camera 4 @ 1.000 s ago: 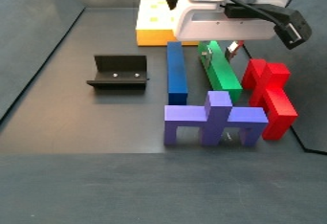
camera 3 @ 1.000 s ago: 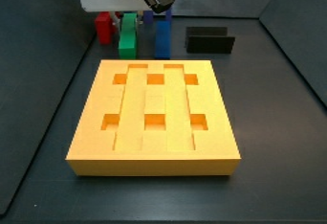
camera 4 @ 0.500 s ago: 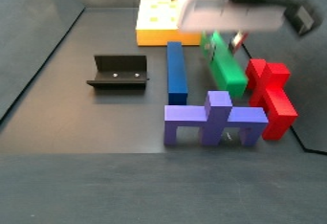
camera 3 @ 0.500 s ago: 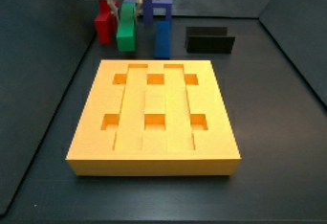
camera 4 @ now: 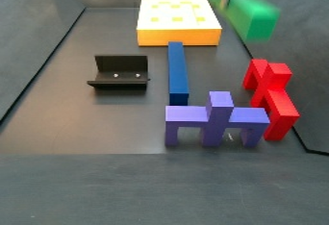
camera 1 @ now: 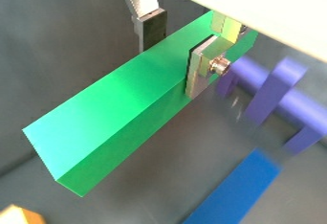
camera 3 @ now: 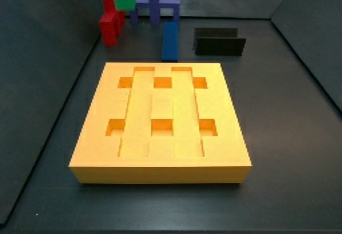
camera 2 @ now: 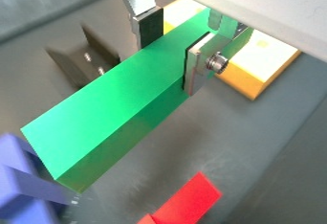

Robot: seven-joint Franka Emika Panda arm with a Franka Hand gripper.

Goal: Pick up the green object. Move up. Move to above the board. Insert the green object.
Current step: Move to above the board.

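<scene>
Green object (camera 1: 121, 118) risen off floor, level, crosswise in clamping gripper (camera 1: 177, 44).

Bright-green bar (camera 1: 121, 113), silver pincer (camera 1: 175, 48), yellow-orange board (camera 3: 160, 118)

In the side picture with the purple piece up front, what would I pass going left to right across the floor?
Fixture → blue bar → purple piece → red block. The green bar is lifted off the floor, blurred at the top; the tool clamps it, seen in both wrist views.
</scene>
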